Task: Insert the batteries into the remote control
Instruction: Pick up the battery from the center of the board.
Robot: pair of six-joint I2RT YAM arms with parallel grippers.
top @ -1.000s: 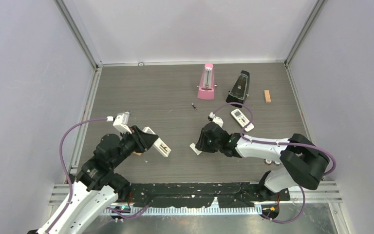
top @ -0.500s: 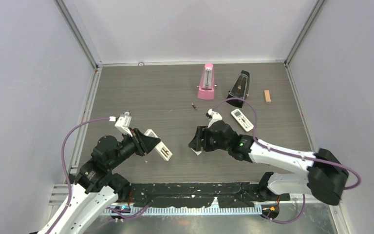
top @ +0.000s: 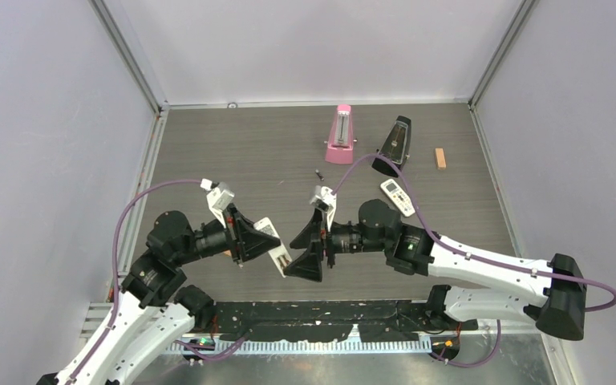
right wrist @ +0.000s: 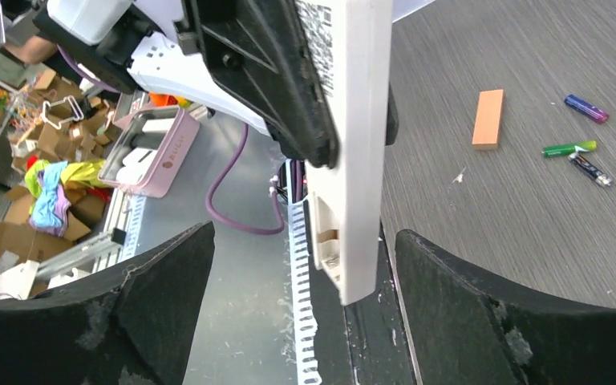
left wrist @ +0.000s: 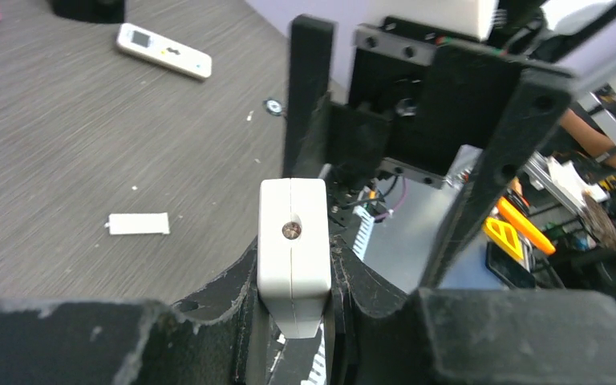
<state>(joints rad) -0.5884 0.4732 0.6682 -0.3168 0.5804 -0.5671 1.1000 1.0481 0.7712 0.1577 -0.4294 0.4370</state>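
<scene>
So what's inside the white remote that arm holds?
On the remote control, the open slot end shows no battery; the left gripper covers the rest; batteries lie on the table.

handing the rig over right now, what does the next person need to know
Left hand: shut on the remote control, holding it off the table.
Right hand: open, facing the remote's free end, gripping nothing.
Batteries: three loose on the table beside an orange block, seen in the right wrist view.
Done: remote picked up. A small white flat piece, possibly its cover, lies on the table.
Left: pick up the batteries and load them. Neither hand holds one.
</scene>
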